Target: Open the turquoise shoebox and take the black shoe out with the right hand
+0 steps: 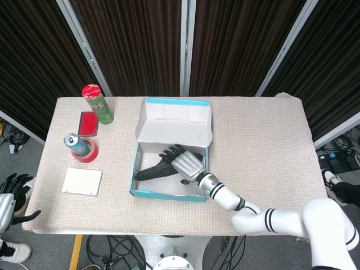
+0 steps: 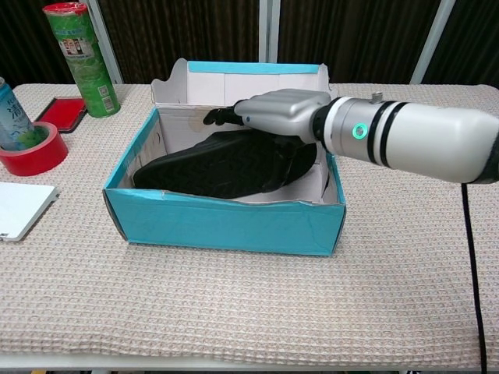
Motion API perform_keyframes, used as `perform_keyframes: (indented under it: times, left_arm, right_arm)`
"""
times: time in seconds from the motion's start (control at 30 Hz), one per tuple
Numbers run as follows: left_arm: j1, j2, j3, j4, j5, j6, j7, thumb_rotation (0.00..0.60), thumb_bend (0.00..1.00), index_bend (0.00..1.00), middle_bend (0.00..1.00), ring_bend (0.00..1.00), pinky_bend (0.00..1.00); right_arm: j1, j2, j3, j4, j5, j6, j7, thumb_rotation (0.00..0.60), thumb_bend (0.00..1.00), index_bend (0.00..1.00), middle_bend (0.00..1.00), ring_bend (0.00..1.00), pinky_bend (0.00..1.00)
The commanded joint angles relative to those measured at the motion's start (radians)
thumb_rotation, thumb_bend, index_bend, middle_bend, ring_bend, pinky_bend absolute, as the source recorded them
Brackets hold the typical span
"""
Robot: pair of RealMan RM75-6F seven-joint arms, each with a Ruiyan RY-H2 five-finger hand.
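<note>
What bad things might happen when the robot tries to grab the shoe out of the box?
The right hand lies over the black shoe, and no firm grip shows yet, so the shoe might slip back. The shoe fills much of the turquoise shoebox, so lifting could catch a wall and drag the box along. The raised lid stands just behind the hand and might get bumped.

1. One shoebox (image 1: 136, 181), turquoise, lid up.
2. One black shoe (image 2: 226, 165) inside it.
3. Two robot hands: the right hand (image 1: 183, 163) in the box, the left hand (image 1: 12, 191) at the table's edge.
4. One green canister (image 1: 98, 104) with a red lid.
5. One drink can (image 1: 75, 143).
6. One red tape roll (image 1: 90, 154).
7. One flat red case (image 1: 88, 123).
8. One white pad (image 1: 82, 181).
9. One table (image 1: 264, 135).
</note>
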Motion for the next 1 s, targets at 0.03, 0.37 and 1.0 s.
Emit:
perform_keyframes:
  times: [0.03,0.37,1.0]
  left_arm:
    - [0.001,0.000,0.001,0.004,0.002,0.002,-0.005,0.600,0.04,0.18,0.12,0.03,0.15]
    - [0.009,-0.004,0.005,0.018,0.002,0.005,-0.022,0.600,0.03,0.18,0.12,0.03,0.15]
    - [-0.009,0.002,-0.004,-0.006,0.020,0.006,-0.001,0.600,0.03,0.18,0.12,0.03,0.15]
  right_arm:
    - [0.038,-0.103,0.010,0.097,0.071,0.022,-0.107,0.600,0.12,0.16,0.24,0.00,0.00]
    - [0.005,-0.110,0.066,0.099,-0.059,0.127,0.021,0.600,0.44,0.55,0.61,0.27,0.00]
    - [-0.083,0.170,0.033,-0.057,-0.344,0.188,0.241,0.600,0.42,0.55,0.60,0.26,0.00]
